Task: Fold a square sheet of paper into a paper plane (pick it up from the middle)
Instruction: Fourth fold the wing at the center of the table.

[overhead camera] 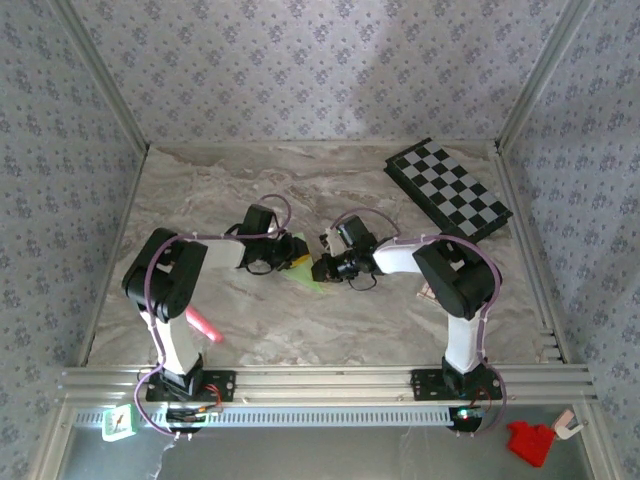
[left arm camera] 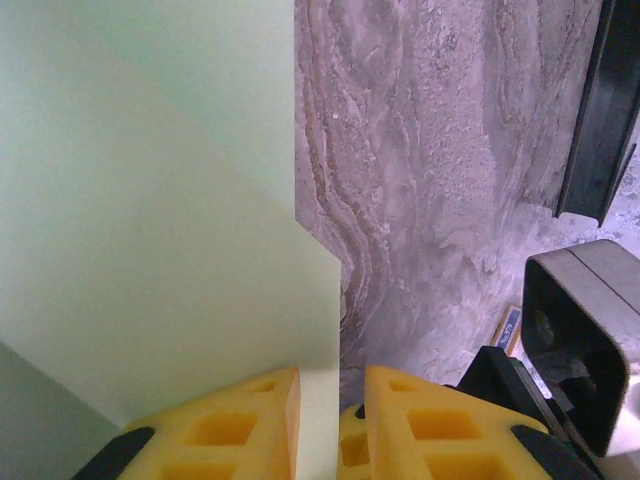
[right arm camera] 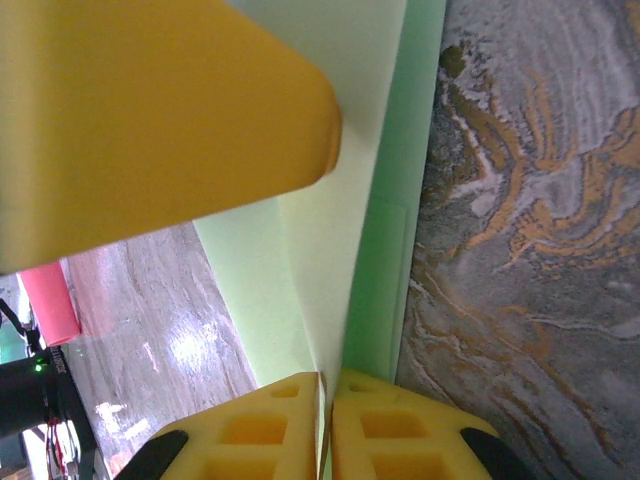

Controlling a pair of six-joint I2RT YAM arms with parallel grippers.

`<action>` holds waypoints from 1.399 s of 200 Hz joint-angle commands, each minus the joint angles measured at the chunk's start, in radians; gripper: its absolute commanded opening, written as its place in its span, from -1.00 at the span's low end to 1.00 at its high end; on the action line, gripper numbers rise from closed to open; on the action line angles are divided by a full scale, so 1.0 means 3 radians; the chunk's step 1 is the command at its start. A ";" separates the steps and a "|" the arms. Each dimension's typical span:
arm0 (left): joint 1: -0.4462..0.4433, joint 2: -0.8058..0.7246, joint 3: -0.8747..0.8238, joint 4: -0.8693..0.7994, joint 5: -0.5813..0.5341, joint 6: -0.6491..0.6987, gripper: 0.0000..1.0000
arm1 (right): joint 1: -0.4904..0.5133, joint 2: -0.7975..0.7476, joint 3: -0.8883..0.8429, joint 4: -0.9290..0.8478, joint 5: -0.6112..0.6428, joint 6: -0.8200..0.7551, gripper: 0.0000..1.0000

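Observation:
The square sheet of paper (overhead camera: pixel 305 272), pale green and folded into layers, lies mid-table between both grippers. My right gripper (overhead camera: pixel 322 268) comes from the right and is shut on it. In the right wrist view the paper (right arm camera: pixel 330 250) runs edge-on into the closed seam of the right gripper (right arm camera: pixel 328 385), and a yellow finger (right arm camera: pixel 150 120) of the left gripper rests over the sheet. In the left wrist view the paper (left arm camera: pixel 150 250) is seen face-on under my left gripper (left arm camera: pixel 330 385). Its jaws stand slightly apart over the paper's right edge, with table showing in the gap.
A black-and-grey chequered board (overhead camera: pixel 450 190) lies at the back right. A pink marker (overhead camera: pixel 205 326) sits near the left arm's base, seen too in the right wrist view (right arm camera: pixel 50 300). Patterned walls enclose the marble table (overhead camera: pixel 200 200) on three sides.

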 commanded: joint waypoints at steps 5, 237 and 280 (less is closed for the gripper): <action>-0.0017 0.0057 0.0057 -0.0050 0.0055 0.0087 -0.52 | -0.0014 0.0109 -0.0017 -0.0248 0.0102 0.0036 -0.73; -0.0016 0.0035 0.0014 -0.0076 0.0020 0.0097 -0.53 | 0.0005 -0.0097 -0.0010 -0.0601 -0.0072 0.0191 -0.74; -0.0016 0.0032 0.0017 -0.0085 0.0014 0.0097 -0.53 | 0.0004 -0.0247 -0.0002 -0.0669 -0.0068 0.0174 -0.65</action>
